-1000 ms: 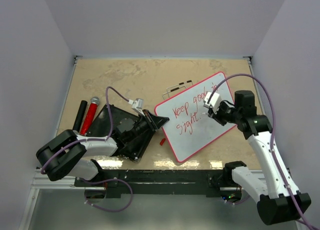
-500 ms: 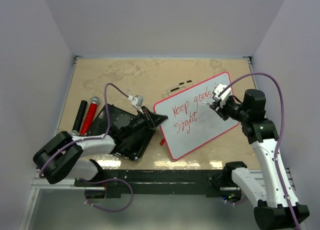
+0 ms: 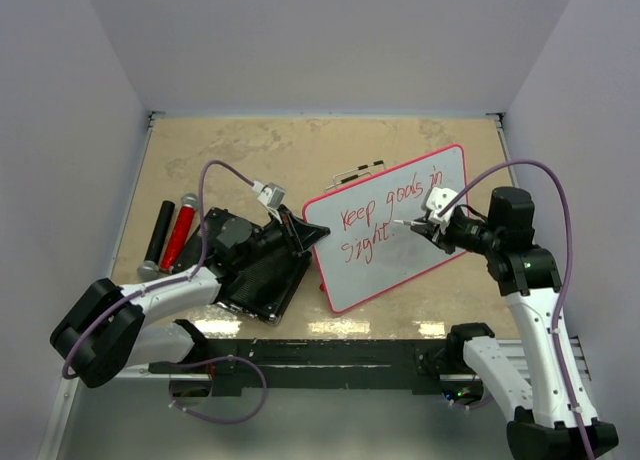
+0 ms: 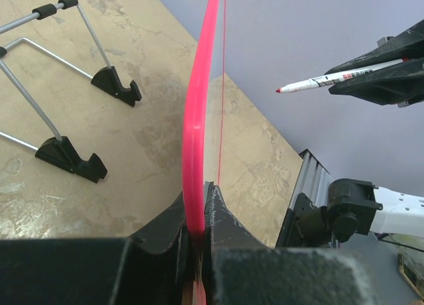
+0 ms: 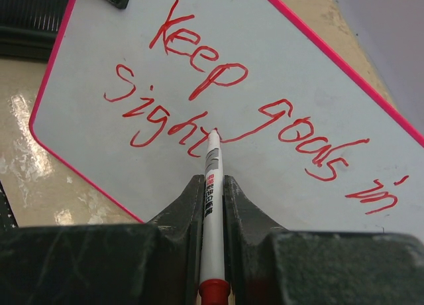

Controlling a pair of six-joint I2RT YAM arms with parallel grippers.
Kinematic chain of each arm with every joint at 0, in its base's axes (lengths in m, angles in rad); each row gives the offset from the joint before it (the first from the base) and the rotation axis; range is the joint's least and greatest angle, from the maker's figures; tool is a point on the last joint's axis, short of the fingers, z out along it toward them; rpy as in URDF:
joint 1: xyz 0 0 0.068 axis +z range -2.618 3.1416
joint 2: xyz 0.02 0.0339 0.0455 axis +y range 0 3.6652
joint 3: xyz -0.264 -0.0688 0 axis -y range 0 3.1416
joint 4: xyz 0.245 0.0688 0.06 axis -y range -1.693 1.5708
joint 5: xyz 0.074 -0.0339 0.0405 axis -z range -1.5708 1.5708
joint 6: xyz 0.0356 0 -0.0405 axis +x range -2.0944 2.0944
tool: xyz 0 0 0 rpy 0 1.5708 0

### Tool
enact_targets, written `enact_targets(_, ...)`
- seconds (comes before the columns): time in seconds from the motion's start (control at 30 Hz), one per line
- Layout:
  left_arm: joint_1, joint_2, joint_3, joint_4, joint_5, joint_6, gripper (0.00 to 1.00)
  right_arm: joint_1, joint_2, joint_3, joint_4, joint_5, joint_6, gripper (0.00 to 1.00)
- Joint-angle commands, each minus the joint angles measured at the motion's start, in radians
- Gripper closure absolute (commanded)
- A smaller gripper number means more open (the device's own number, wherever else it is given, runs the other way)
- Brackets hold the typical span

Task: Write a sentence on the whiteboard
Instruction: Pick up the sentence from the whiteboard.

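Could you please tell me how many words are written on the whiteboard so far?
4 on the whiteboard: "Keep", "goals", "in" on the upper line; "sight" below, at the marker tip, which may hide a stroke.

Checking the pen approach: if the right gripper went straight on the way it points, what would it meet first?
The whiteboard, just after "sight": the right gripper's marker tip aims there, apparently short of the surface.
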Motion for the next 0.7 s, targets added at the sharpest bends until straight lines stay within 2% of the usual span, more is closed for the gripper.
enact_targets(0.0,0.011,-0.016,0.012,-0.183,0.007,0.138,1.00,-0.002,-0.013,0.021,-0.036,-0.027,-0.053,1.00)
enact_targets(0.27,0.010,-0.003,-0.022,-0.163,-0.014,0.080,1.00,-0.002,-0.027,-0.029,-0.089,-0.007,-0.159,1.00)
enact_targets(0.37,0.010,-0.006,-0.043,-0.146,-0.027,0.057,1.00,-0.002,-0.053,-0.057,-0.056,-0.026,-0.169,1.00)
enact_targets(0.67,0.008,-0.113,-0.136,-0.123,-0.070,0.022,1.00,-0.002,-0.030,-0.078,-0.022,-0.036,-0.184,1.00)
